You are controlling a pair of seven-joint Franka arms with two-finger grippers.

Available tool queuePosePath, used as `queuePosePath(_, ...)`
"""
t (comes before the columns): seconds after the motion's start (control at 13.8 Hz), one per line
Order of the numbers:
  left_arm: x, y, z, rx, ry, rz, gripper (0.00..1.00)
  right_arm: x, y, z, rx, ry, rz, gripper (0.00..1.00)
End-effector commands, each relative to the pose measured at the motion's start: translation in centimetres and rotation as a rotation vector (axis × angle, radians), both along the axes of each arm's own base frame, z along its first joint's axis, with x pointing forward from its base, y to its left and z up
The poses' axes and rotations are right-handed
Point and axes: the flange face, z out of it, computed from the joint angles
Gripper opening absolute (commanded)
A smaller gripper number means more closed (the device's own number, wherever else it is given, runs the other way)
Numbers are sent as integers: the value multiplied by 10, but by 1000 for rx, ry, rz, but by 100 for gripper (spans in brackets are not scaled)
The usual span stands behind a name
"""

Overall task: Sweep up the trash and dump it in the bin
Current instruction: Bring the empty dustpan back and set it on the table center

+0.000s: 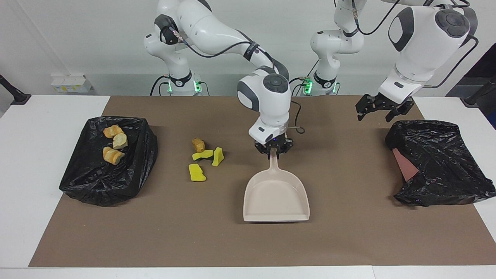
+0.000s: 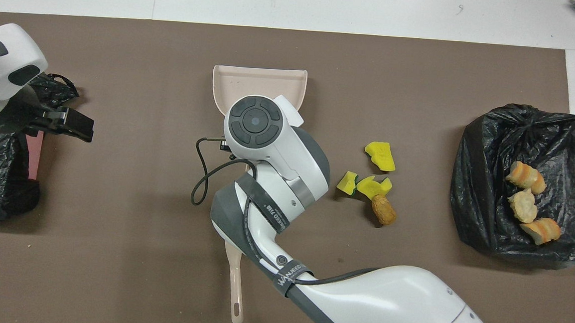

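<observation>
The beige dustpan [image 1: 276, 197] is held up off the brown mat [image 1: 348, 232], mouth pointing away from the robots. My right gripper [image 1: 274, 152] is shut on its handle just above the pan. In the overhead view my wrist hides this grip, and only the pan [image 2: 260, 82] shows. Loose trash lies beside the pan toward the right arm's end: three yellow sponge chunks [image 1: 197, 173] [image 2: 380, 155] and a tan lump [image 1: 198, 145] [image 2: 383, 210]. My left gripper [image 1: 374, 112] [image 2: 67, 123] is open and empty in the air.
A bin lined with a black bag [image 1: 128, 162] [image 2: 482, 158] at the right arm's end holds three bread-like lumps [image 1: 113, 155] [image 2: 523, 206]. A crumpled black bag [image 1: 438, 155] with a pinkish surface showing inside lies at the left arm's end, under my left gripper.
</observation>
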Motion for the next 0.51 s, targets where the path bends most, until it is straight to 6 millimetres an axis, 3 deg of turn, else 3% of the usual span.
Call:
queuePosePath(0.0, 0, 2, 2, 16, 1, -14, 100, 5, 12, -17, 16, -18, -5, 0)
queuePosePath(0.22, 1, 0, 2, 14, 0, -17, 100, -1, 15, -31, 34, -23, 6, 37)
queuePosePath(0.36, 2, 0, 2, 8, -9, -14, 100, -6, 11, -23, 8, -11, 25, 88)
queuePosePath(0.43, 2, 0, 0, 8, -9, -14, 100, -16, 6, 0, -8, -6, 40, 100)
